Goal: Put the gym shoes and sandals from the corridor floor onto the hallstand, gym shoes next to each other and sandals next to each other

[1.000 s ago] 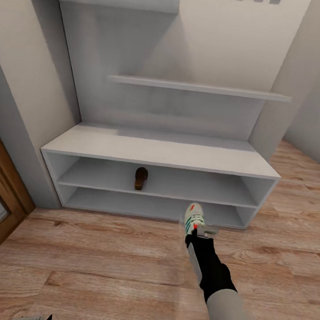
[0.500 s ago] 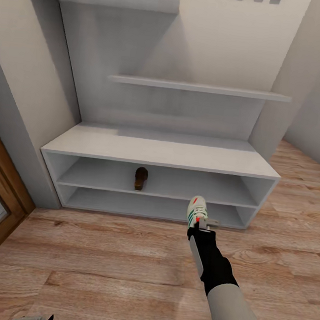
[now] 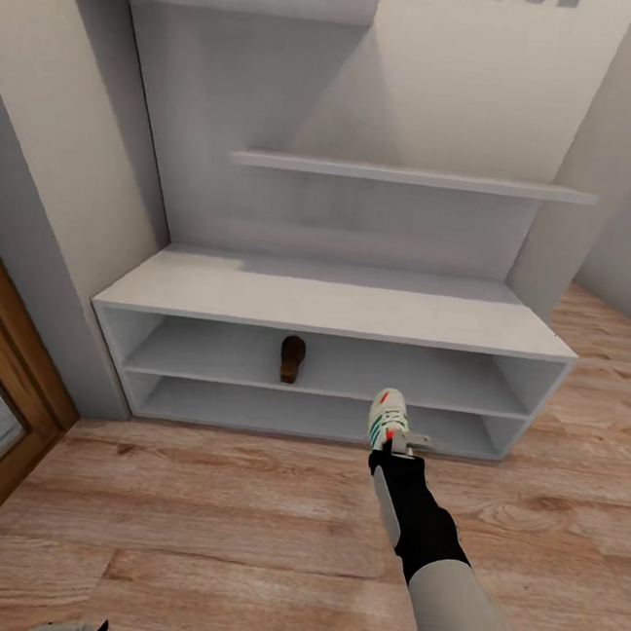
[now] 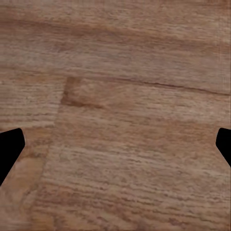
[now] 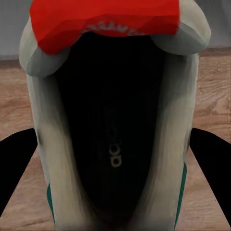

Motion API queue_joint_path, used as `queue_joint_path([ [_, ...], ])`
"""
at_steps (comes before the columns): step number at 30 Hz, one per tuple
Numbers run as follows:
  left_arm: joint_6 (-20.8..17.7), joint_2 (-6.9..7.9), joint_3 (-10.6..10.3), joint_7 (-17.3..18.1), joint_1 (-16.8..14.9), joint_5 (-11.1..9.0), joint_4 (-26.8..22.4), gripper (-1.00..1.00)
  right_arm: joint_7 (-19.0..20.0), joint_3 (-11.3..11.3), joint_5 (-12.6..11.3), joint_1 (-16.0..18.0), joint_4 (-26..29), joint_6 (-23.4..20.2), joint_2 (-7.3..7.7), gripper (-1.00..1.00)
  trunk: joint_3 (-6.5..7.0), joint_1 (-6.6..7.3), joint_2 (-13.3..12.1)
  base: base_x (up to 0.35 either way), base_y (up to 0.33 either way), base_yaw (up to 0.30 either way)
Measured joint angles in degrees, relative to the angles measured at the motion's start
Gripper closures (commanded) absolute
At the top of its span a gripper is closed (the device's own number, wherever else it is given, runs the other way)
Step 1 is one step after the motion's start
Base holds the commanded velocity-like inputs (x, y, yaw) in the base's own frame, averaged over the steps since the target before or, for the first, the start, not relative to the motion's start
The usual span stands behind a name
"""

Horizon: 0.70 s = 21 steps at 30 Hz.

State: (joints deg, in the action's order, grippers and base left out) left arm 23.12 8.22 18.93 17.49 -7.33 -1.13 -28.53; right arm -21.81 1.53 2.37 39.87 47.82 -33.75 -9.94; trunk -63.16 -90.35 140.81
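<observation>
nearest me, left gripper (image 4: 115, 149): low at my left side over the corridor floor (image 3: 234, 512), fingertips spread wide with nothing between them, only wood planks beneath.

right gripper (image 3: 400, 450): stretched forward and clamped on a gym shoe (image 3: 388, 420), held at the heel end; from the wrist i look straight down into the shoe's dark opening past the red tongue patch.

shoe's long axis: runs away from me, toe toward the hallstand (image 3: 336, 303), roughly in line with my forearm.

where the shoe goes from here: the hallstand's open front lies just ahead of the toe, with the lower shelves at about the shoe's level and the bench top above them, so i judge a straight push forward would reach a shelf, and the bench top would need a lift first.

nearer arm: the right, plainly; the left is well apart from the rack.

farther in: a sandal (image 3: 292, 359) stands on the upper open shelf, left of the shoe's line, heel toward me as far as i can tell.
</observation>
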Motion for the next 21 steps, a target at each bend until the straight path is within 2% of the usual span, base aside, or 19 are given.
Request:
queue_joint_path([
  [4,0.01,0.04,-0.07,0.01,0.0,0.01,0.06,-1.0,-0.01,0.01,-0.01,0.0,0.05,0.01,0.0,1.0,0.0,0.01,0.0,0.25,0.205,0.0],
  [10,0.02,0.05,-0.1,-0.02,-0.01,0.08,0.36,-1.0,-0.03,-0.01,0.0,0.0,0.16,0.05,-0.01,1.0,0.0,0.01,0.0,0.287,0.026,0.001],
  [21,0.02,0.08,-0.1,-0.02,-0.01,0.09,0.77,-1.0,-0.11,0.02,0.09,0.01,0.5,0.06,-0.01,1.0,-0.32,0.0,0.0,0.068,-0.006,0.061],
])
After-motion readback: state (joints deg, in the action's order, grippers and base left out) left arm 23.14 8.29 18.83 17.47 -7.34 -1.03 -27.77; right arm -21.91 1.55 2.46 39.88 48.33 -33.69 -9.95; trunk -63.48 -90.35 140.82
